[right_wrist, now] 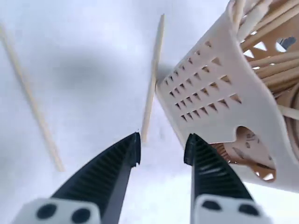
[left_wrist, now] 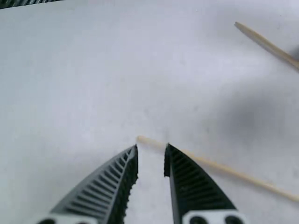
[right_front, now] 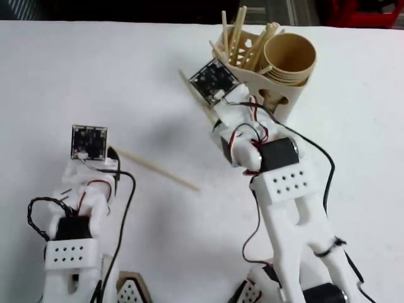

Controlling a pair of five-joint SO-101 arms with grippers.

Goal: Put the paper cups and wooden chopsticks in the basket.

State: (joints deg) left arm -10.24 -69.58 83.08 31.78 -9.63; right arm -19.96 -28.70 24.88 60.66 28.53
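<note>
Wooden chopsticks (right_front: 243,39) and stacked paper cups (right_front: 289,57) already sit in the basket (right_front: 273,88), upper right. Two remain on the white surface (right_front: 95,76). The stray chopstick (right_front: 158,169) lies mid-frame, its tip just ahead of the spread left hand (left_wrist: 150,156). The second chopstick (right_front: 191,88) lies beside the basket, ahead of the spread right hand (right_wrist: 161,149).

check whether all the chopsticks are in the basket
No, one chopstick lies out on the table and a second chopstick lies beside the basket, outside it.

White desk (right_front: 82,76), soft grey shadows across it. Beyond its far edge, darkness and something red (right_front: 366,12).
</note>
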